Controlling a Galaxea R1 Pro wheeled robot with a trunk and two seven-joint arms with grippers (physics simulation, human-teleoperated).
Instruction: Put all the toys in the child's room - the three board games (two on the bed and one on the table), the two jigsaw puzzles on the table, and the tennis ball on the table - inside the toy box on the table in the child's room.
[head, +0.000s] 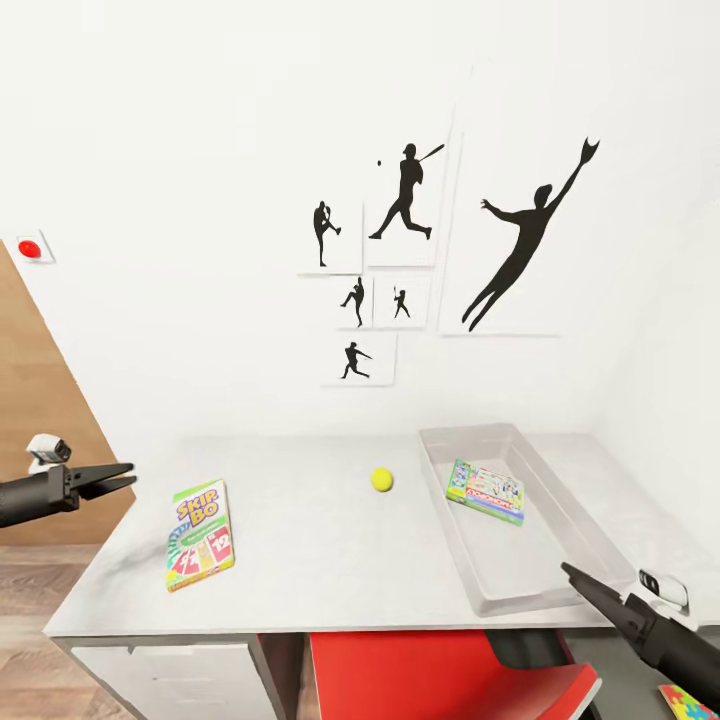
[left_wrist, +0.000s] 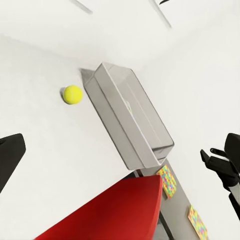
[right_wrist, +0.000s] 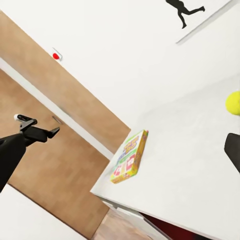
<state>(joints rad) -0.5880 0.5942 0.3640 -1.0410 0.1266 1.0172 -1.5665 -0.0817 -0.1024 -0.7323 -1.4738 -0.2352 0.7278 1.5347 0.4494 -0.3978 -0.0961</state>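
Grey toy box (head: 560, 520) front wall cropped (left wrist).

On the pale grey flat-topped desk (head: 330, 560), the grey low-walled rectangular toy box (head: 560, 520) lies along the right edge, with a small flat printed game box (head: 486, 492) inside its far half. The small yellow-green tennis ball (head: 381, 480) sits mid-desk, just beside the box. The flat SKIP-BO card box (head: 200, 534) lies near the left edge.

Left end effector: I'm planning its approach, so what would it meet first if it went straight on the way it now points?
Probably nothing at first: the left end effector points across the table, above the SKIP-BO box, roughly toward the tennis ball and toy box. Its height is hard to judge.
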